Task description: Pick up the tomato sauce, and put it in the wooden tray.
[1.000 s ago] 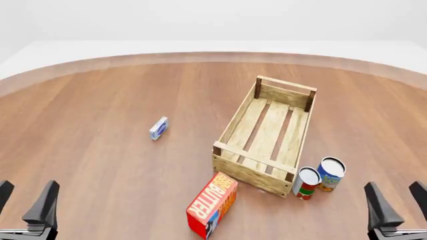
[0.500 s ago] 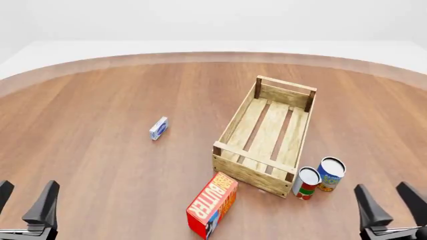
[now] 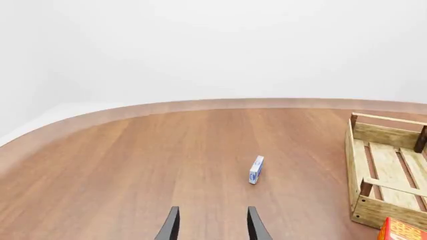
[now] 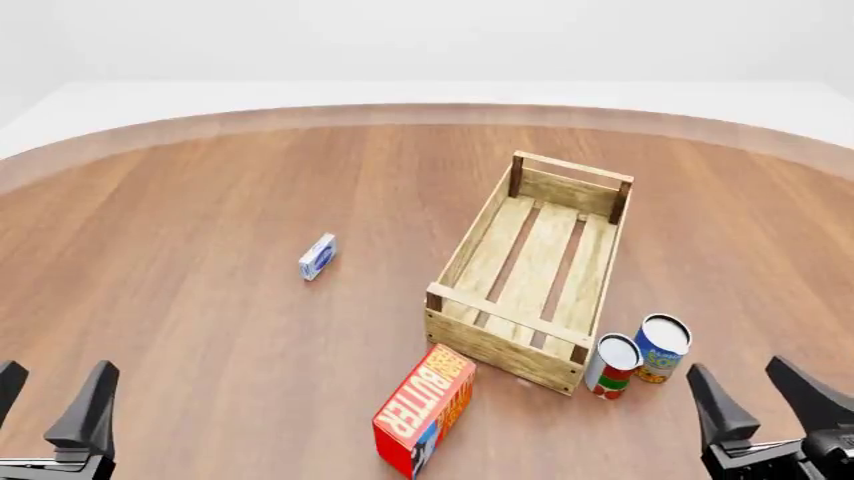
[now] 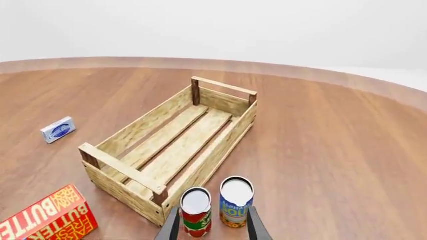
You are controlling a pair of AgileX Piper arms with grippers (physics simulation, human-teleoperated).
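The tomato sauce [image 4: 614, 366] is a small can with a red and green label and a pale top, standing upright by the near right corner of the wooden tray [image 4: 531, 268]. In the right wrist view the tomato sauce [image 5: 196, 212] stands just ahead of my open right gripper [image 5: 209, 225], beside the wooden tray [image 5: 175, 146]. My right gripper [image 4: 754, 392] sits open at the front right, a little right of the can. My left gripper [image 4: 51, 392] stays open at the front left, far from both; its open left gripper [image 3: 211, 223] faces bare table.
A blue-labelled can [image 4: 661, 348] stands touching-close on the right of the tomato sauce. A red butter box [image 4: 424, 408] lies in front of the tray's near left corner. A small blue-white packet [image 4: 318, 257] lies left of the tray. The table's curved far edge [image 4: 427, 112] runs across the back.
My right gripper has shifted left and turned toward the two cans. The left gripper and all objects have stayed where they were.
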